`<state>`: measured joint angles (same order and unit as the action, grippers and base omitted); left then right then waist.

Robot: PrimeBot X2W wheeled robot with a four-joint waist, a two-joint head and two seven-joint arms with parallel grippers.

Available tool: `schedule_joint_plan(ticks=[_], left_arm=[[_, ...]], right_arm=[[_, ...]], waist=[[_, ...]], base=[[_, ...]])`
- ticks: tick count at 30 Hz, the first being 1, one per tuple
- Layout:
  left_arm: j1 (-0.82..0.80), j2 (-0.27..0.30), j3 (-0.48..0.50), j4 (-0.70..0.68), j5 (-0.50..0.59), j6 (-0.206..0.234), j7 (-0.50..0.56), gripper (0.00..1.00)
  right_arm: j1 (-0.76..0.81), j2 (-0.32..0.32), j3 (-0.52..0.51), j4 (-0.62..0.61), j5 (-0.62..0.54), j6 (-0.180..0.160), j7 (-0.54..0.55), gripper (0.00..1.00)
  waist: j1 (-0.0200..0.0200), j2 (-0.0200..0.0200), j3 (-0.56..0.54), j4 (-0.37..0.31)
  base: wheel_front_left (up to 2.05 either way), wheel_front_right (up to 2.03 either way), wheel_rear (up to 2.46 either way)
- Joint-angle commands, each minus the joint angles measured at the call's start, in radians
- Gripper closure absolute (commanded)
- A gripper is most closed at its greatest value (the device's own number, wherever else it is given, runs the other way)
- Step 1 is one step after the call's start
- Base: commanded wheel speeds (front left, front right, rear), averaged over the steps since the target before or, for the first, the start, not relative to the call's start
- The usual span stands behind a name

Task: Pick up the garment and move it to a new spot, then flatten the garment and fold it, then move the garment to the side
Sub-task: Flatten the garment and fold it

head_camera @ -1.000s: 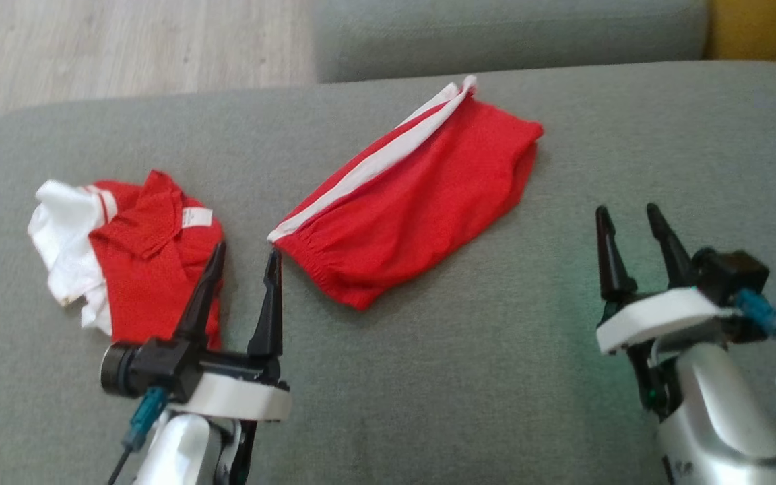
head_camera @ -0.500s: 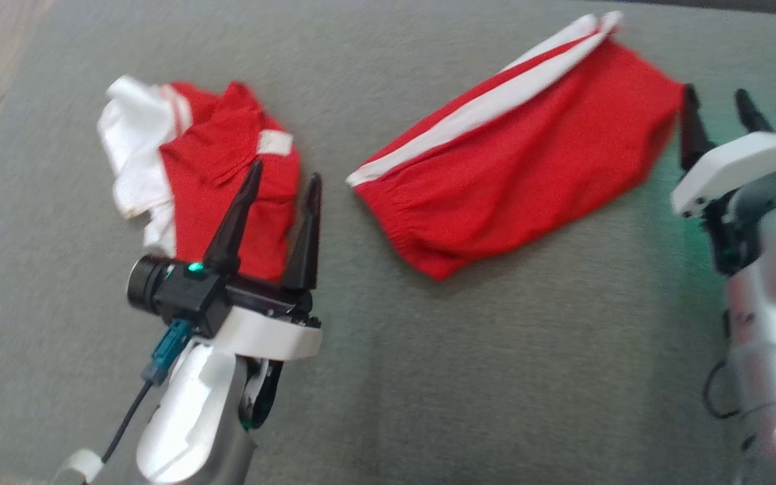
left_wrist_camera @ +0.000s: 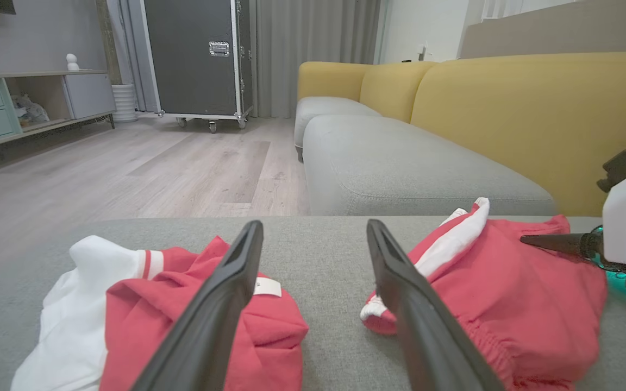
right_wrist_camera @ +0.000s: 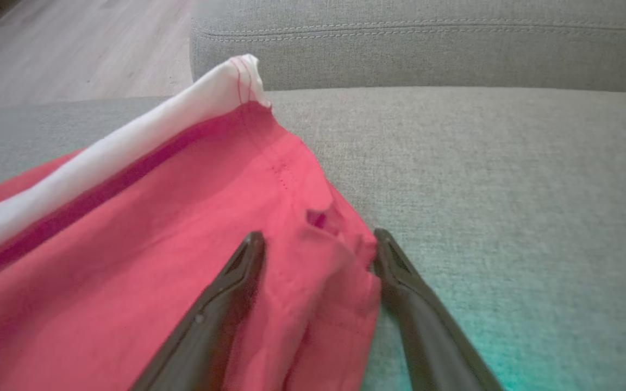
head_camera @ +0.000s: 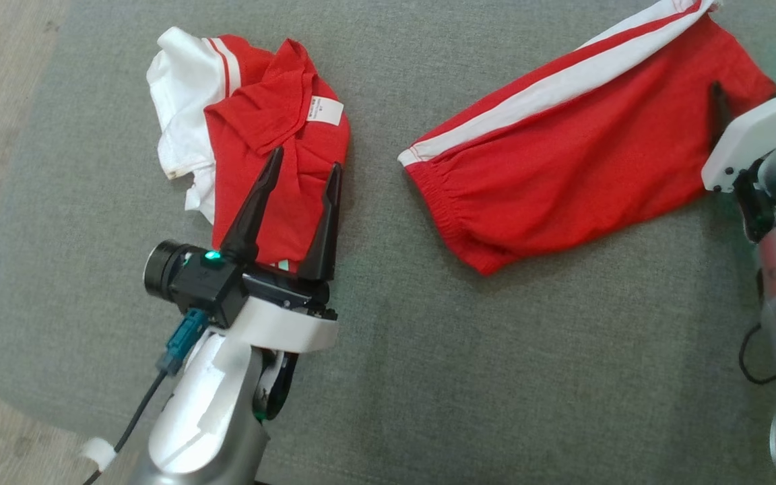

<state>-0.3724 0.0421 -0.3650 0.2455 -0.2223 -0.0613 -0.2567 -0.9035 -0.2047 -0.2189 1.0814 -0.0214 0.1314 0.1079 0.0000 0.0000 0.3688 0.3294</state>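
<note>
**Both grippers spread wide, red shorts lying flat on the grey cushion**

Nearest in the head view, the left gripper (head_camera: 306, 158) stands over the left half of the grey cushion (head_camera: 428, 377). Its two dark fingers are spread wide apart and hold nothing. The fingertips point away over the near end of a folded red-and-white shirt (head_camera: 280, 128). This shirt lies in a compact bundle at the cushion's left side, with its white part at the far left and a small white label facing up. Whether the fingertips touch the cloth cannot be told.

Right of the shirt, apart from it with bare cushion between them, lie the red shorts (head_camera: 563, 155). They are spread flat and angled, with the gathered waistband at the near left. The white side stripe runs along their far edge toward the far right.

At their right end the right gripper (right_wrist_camera: 318, 233) is also fully spread, with nothing clamped. In the right wrist view its left finger lies over the red fabric. Its right finger sits just beside the hem corner, over the cushion.

Farther off, the left wrist view shows another grey seat (left_wrist_camera: 400, 168) with a yellow backrest (left_wrist_camera: 508, 108). Left of these is a pale wooden floor (left_wrist_camera: 155, 163), and at the far wall a dark wheeled case (left_wrist_camera: 199, 54).
</note>
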Motion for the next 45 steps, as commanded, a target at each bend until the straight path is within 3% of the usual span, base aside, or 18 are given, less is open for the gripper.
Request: schedule_joint_plan(ticks=[1, 3, 4, 5, 20, 31, 45], left_arm=[[-0.030, 0.008, 0.024, -0.033, -0.010, 0.005, -0.005, 0.00], [-0.032, 0.008, 0.021, -0.033, -0.013, 0.009, -0.005, 0.00], [-0.034, 0.008, 0.019, -0.033, -0.014, 0.010, -0.005, 0.00], [-0.035, 0.008, 0.019, -0.033, -0.015, 0.012, -0.005, 0.00], [0.019, 0.008, 0.070, -0.029, 0.006, 0.007, -0.005, 0.00], [0.075, 0.011, 0.118, -0.045, 0.060, -0.009, -0.005, 0.00], [0.102, 0.009, 0.131, -0.043, 0.074, -0.026, -0.005, 0.00]], right_arm=[[0.002, 0.011, 0.026, 0.006, -0.011, -0.001, 0.013, 0.00], [-0.008, 0.011, 0.034, 0.032, -0.014, -0.001, 0.012, 0.00], [-0.012, 0.011, 0.038, 0.043, -0.015, -0.001, 0.009, 0.39], [-0.016, 0.012, 0.040, 0.054, -0.014, -0.001, 0.006, 1.00], [0.010, 0.000, 0.140, 0.090, 0.059, -0.001, -0.184, 1.00], [0.173, -0.044, 0.008, 0.025, 0.140, -0.001, -0.298, 1.00], [0.270, 0.036, -0.112, -0.113, 0.133, -0.001, -0.352, 1.00]], waist=[[0.0000, 0.0000, 0.000, -0.002], [0.0000, 0.0000, -0.001, -0.005], [0.0000, 0.0000, -0.001, -0.008], [0.0000, 0.0000, -0.003, -0.011], [0.0000, 0.0000, -0.107, -0.144], [0.0000, 0.0000, -0.174, -0.263], [0.0000, 0.0000, -0.188, -0.277]], base=[[0.00, 0.00, 0.00], [0.00, 0.00, 0.00], [0.00, 0.00, 0.00], [0.00, 0.00, 0.00], [0.00, 0.00, 0.00], [0.00, 0.00, 0.00], [0.00, 0.00, 0.00]])
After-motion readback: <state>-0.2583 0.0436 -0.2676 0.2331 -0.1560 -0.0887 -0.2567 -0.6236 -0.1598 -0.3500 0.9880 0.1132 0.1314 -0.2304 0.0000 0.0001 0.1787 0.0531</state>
